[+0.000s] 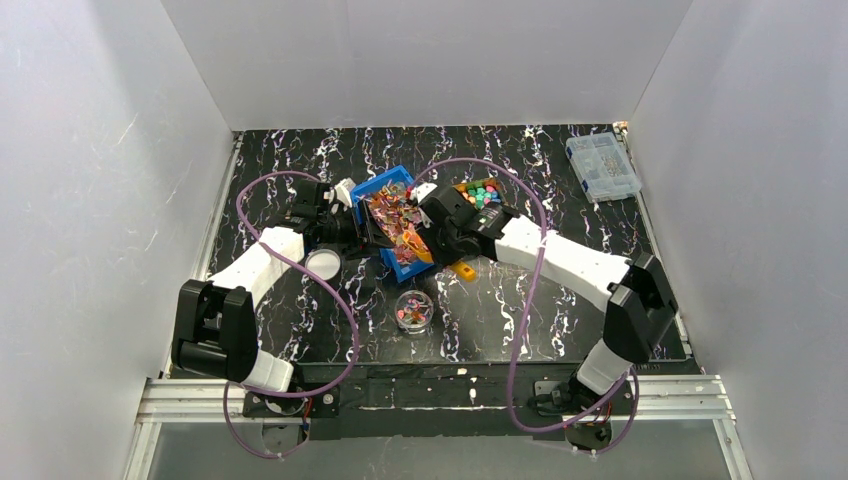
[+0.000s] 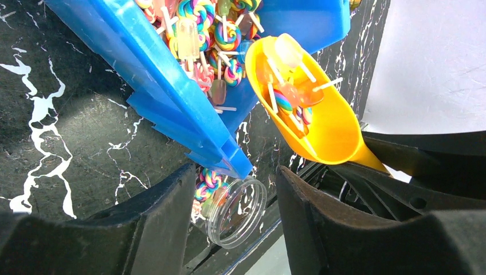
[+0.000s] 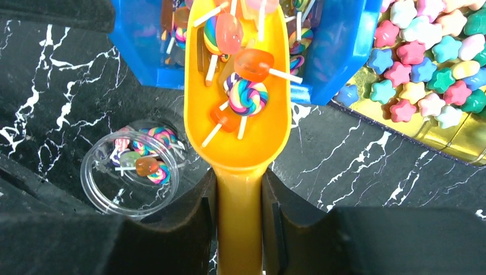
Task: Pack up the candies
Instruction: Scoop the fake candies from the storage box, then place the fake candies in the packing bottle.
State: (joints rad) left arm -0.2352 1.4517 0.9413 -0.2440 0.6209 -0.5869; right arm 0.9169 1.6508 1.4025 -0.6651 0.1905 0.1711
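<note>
Currently we hold the scoop (image 3: pixel 269 134) clamped in the right tool (image 3: pixel 239 195), candies (image 3: pixel 247 94) loaded ahead of it. The jar (image 3: pixel 85 175) left of it is part filled, this load not yet tipped in. The left tool (image 2: pixel 235 177) stands apart, empty.

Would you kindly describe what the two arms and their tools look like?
Both the left arm and right arm have white link shells with black joint housings. A purple cable loops along each. The left tool and right tool each have two broad, matte black fingers. No markings are visible.
</note>
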